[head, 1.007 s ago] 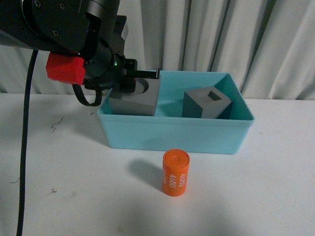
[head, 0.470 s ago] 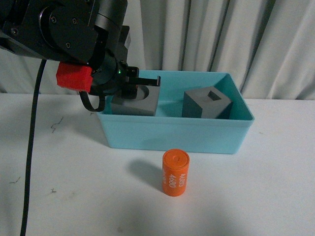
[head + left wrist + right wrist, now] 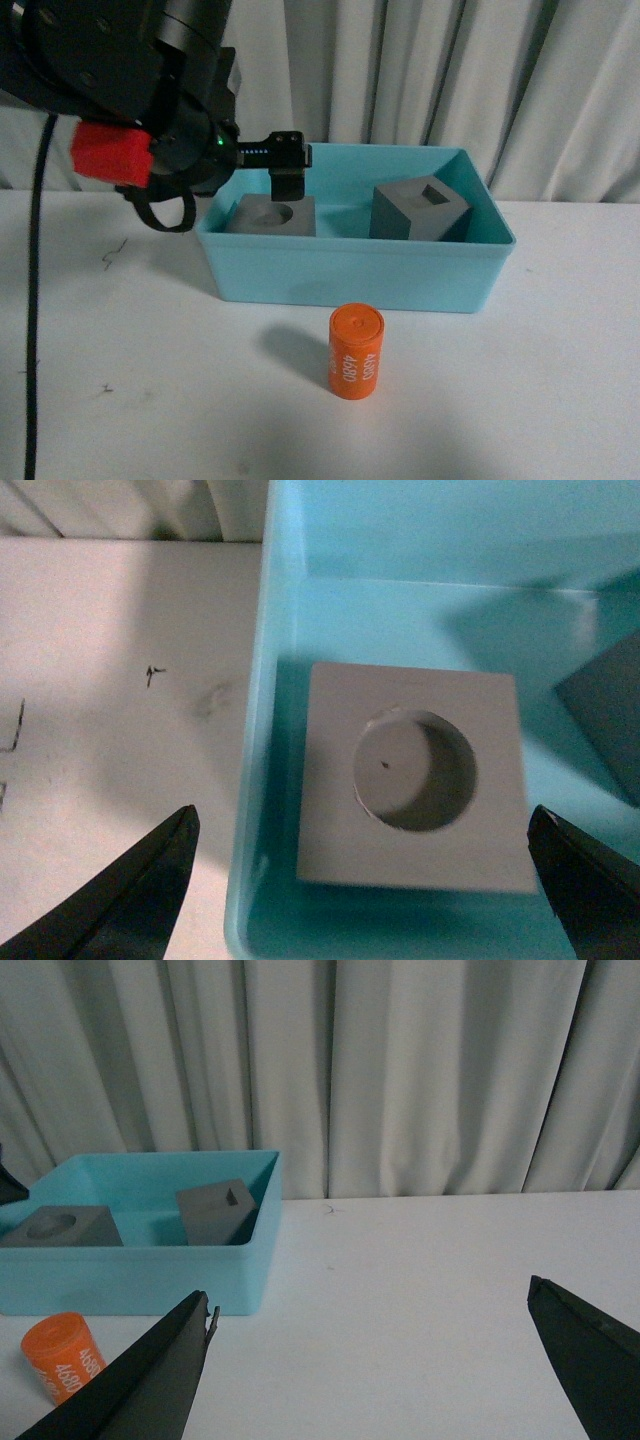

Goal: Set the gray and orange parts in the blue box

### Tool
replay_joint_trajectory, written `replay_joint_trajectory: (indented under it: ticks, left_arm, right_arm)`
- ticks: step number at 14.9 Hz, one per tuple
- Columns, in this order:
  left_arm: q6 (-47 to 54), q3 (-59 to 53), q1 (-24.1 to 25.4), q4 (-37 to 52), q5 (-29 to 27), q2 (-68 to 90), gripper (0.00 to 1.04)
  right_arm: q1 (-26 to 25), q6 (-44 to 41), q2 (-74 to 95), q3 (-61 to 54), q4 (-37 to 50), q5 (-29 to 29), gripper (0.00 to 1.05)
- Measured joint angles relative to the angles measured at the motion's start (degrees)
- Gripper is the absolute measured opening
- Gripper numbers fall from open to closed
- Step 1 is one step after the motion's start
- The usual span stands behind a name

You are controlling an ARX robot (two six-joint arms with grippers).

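An orange cylinder stands upright on the white worktop nearest the front camera, outside the blue box and just before its front wall. White digits run sideways up its side; one line reads 4680, and the line beside it is too small to make out. The worktop is matte and bears a few faint dark scuffs toward the robot's left, where a black cable hangs down.

Behind the cylinder, the low-walled box holds both gray cubes. The cube with a round recess lies flat in the left end, close to the side wall. The cube with a rectangular slot sits tilted toward the right, well apart from the first. The front wall hides the lower part of each.

The left end effector hovers over the recessed cube with jaws spread wide, gripping nothing. The left arm above it carries a red block. The right end effector, seen only from its own wrist camera, is likewise spread and empty over bare worktop.

Pale pleated curtains close off the background.
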Motion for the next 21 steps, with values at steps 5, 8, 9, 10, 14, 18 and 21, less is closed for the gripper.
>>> replay_joint_trajectory:
  ticks: [5, 8, 9, 10, 14, 18, 21]
  left_arm:
    - [-15.19, -25.83, -2.84, -4.09, 2.62, -38.25, 0.98]
    - [-23.98, -46.03, -13.57, -18.01, -3.69, -59.63, 0.98]
    - [-28.46, -51.19, -18.18, -24.09, -6.93, -67.28, 0.98]
    - [-33.22, -53.09, -21.73, -28.44, -10.23, -72.28, 0.98]
    - [-9.57, -71.67, -21.97, 8.52, -28.04, -94.68, 0.66]
    - [10.47, -73.09, -5.51, 2.36, -12.96, -109.44, 0.17]
    - [12.11, -73.5, 3.87, -1.49, -3.5, -113.52, 0.02]
  right_arm:
    - [0.0, 0.0, 0.02, 0.0, 0.0, -0.02, 0.98]
    - [0.0, 0.0, 0.02, 0.0, 0.0, -0.02, 0.98]
    - [0.0, 0.0, 0.02, 0.0, 0.0, 0.0, 0.98]
    - [0.0, 0.0, 0.0, 0.0, 0.0, 0.0, 0.98]
    - [0.0, 0.02, 0.02, -0.02, 0.0, 0.15, 0.98]
    - [0.0, 0.0, 0.02, -0.02, 0.02, 0.0, 0.98]
    - [0.0, 0.0, 0.02, -0.02, 0.0, -0.02, 0.98]
